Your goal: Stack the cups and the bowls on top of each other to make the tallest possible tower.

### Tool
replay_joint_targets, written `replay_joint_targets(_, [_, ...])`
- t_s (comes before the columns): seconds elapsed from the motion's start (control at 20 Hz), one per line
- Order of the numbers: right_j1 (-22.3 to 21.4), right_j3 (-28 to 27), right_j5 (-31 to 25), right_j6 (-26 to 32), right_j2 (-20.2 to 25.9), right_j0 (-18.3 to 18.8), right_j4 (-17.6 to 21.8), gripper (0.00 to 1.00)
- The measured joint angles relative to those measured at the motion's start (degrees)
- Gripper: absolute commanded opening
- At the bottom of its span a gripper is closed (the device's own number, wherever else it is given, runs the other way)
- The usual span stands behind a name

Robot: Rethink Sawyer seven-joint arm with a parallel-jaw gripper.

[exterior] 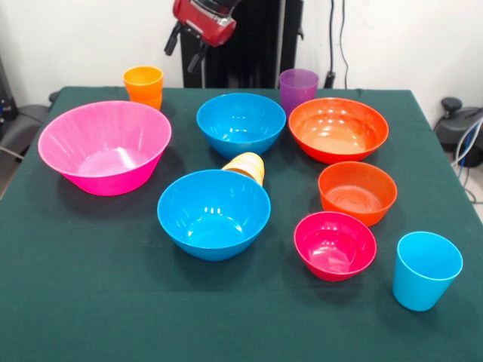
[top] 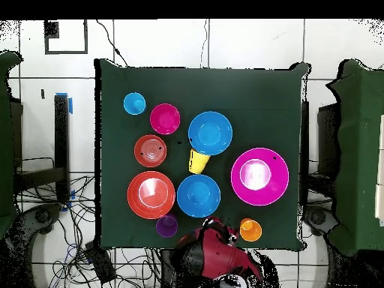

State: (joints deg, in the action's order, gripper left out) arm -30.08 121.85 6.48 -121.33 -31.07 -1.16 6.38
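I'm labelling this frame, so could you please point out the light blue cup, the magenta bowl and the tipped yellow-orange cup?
light blue cup point(exterior: 425, 273), front view, outer wall.
magenta bowl point(exterior: 335, 243), front view, inside.
yellow-orange cup point(top: 198, 160), overhead view, side wall.

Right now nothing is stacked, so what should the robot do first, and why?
Probably lower the gripper toward the orange cup. It hovers above the table's far edge, holding nothing, and that upright cup stands nearest. The big pink bowl beside it could make a wide base.

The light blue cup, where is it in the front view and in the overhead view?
Front view: the light blue cup stands upright at lower right, right of the small magenta bowl.
Overhead view: it sits at upper left, left of the same magenta bowl.
Shared landmark: the small magenta bowl.
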Motion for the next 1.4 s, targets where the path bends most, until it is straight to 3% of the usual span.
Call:
replay_joint_targets(0.8, [0.25, -0.89, 0.00, 0.00, 0.36, 3.34, 0.00, 1.00])
replay_joint_targets(1.4, [3.28, -2.18, 0.00, 0.00, 0.54, 4.51, -0.01, 1.00])
